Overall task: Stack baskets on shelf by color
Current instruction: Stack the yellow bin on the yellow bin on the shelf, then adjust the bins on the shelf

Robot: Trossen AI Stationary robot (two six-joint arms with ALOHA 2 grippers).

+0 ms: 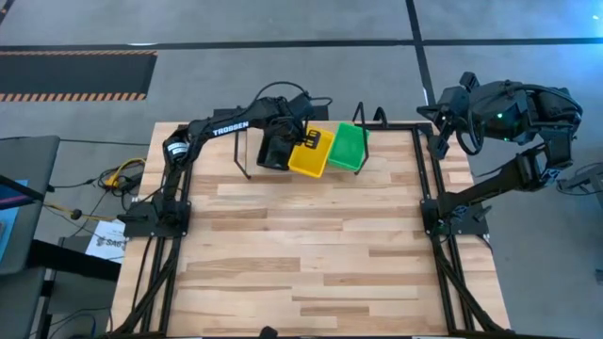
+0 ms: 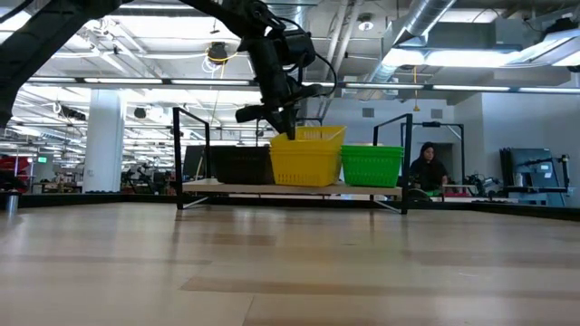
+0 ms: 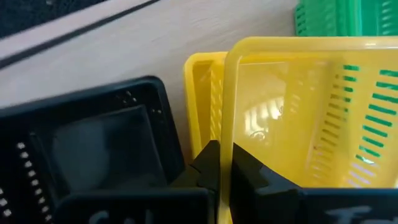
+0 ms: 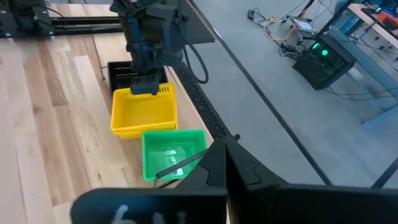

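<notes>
The shelf (image 2: 195,186) stands at the table's far edge and bears a row of baskets: black (image 2: 240,165), yellow (image 2: 306,161) and green (image 2: 372,166). My left gripper (image 3: 222,149) reaches down from above and is shut on the top yellow basket (image 1: 311,155), which lies over another yellow basket (image 3: 199,93). Black baskets (image 3: 93,143) sit beside it on one side, green ones (image 3: 329,18) on the other. My right gripper (image 4: 221,163) hangs shut with nothing in it, high over the table's far right corner, well away from the shelf. My left gripper pinches the top yellow basket's wall at its rim (image 3: 227,112), on the side toward the black baskets, with one finger (image 3: 255,171) inside and one outside. The fingers come from above, slanting down. The basket sits slightly tilted over the yellow basket beneath.
The shelf's upright looped ends (image 1: 363,115) rise at both sides of the row. The wooden table (image 1: 311,245) stretches bare toward the near edge. A person (image 2: 426,167) sits in the room beyond the shelf.
</notes>
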